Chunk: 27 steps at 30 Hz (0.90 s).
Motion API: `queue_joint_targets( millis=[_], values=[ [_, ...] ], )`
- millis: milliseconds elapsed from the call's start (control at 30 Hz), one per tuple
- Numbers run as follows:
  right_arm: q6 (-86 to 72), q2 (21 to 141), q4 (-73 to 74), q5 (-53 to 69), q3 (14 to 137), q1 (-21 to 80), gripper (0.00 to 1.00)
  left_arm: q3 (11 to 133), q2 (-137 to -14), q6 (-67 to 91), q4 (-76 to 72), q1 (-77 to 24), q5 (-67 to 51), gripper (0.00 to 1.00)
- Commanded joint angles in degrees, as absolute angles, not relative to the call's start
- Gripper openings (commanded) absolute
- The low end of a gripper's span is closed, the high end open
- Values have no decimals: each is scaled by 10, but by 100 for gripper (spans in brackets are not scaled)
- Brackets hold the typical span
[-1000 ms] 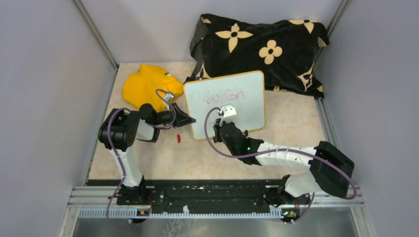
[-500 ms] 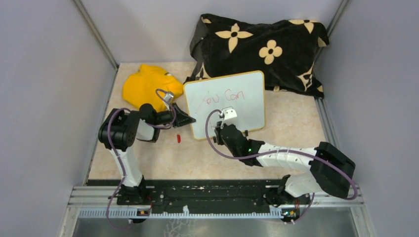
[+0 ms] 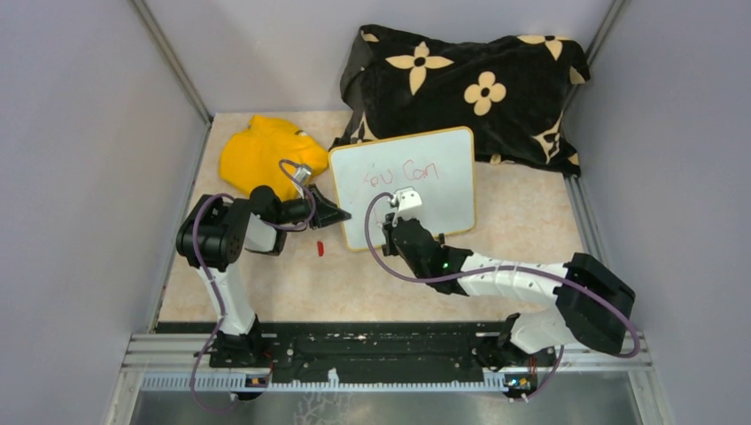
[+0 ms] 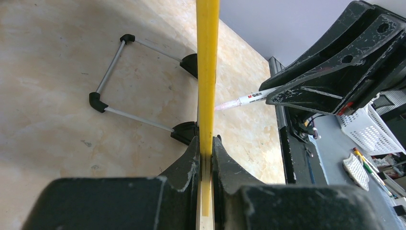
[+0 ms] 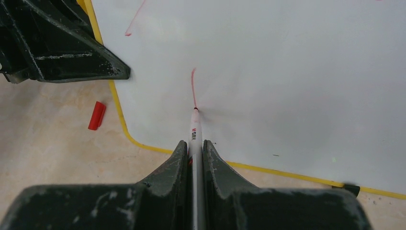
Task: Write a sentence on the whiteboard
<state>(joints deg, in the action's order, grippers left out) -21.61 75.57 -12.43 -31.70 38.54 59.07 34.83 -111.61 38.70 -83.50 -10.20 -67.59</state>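
Overhead view alone shows the whole whiteboard [image 3: 443, 208]: it stands at the middle of the marbled table [image 3: 531, 230], just in front of a black flowered blanket [image 3: 469, 80] and beside a yellow cloth [image 3: 261, 150]. Its red sentence [image 3: 403, 173] so far reads "You Can" along the upper part. The left wrist camera sees the board only edge-on, as a yellow rim, and reveals the wire stand [image 4: 112, 81] with black feet behind it. The right wrist camera gives the close face: white, yellow-rimmed, rounded at the corner, with a short red stroke [image 5: 193, 86] begun below the first line. A red cap [image 5: 96, 115] lies on the table just off the board's lower left corner.

The left gripper [image 4: 206, 143] is nearly closed, pinching the board's left edge between its fingers. The right gripper [image 5: 194, 146] is likewise narrow, clamped on a white marker [image 5: 195, 132] whose tip touches the board at the lower end of the stroke.
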Motion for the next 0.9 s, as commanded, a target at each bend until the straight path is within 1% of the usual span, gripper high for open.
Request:
queue_joint_targets(
  millis=[0, 533, 867],
  values=[
    [-203, 764, -146, -330, 420, 584, 0, 356, -1112, 379, -819, -110, -689, 0],
    [-214, 793, -145, -292, 427, 584, 0, 357, -1111, 379, -819, -110, -690, 0],
    [-222, 773, -123, -301, 396, 584, 0, 356, -1112, 379, -819, -110, -689, 0]
  ],
)
